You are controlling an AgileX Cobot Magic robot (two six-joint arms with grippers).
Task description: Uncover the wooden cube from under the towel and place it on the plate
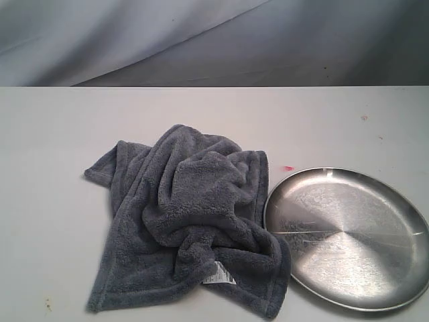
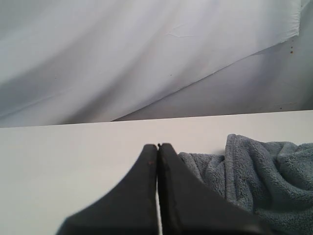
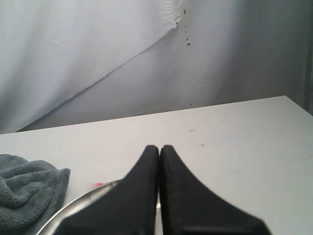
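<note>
Towel point(image 2: 264, 176) nr left end effector point(image 2: 158, 145), just beside.

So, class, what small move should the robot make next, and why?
Probably open the left claw, which is shut now, and move it toward the towel lying just ahead of it. The towel is bunched up with no cube showing, and the plate holds nothing, so uncovering comes first.

The plate point(image 1: 348, 235), its far-right rim past the exterior view's edge; the towel point(image 1: 188, 215), its care tag point(image 1: 219, 274) print illegibly small.
</note>
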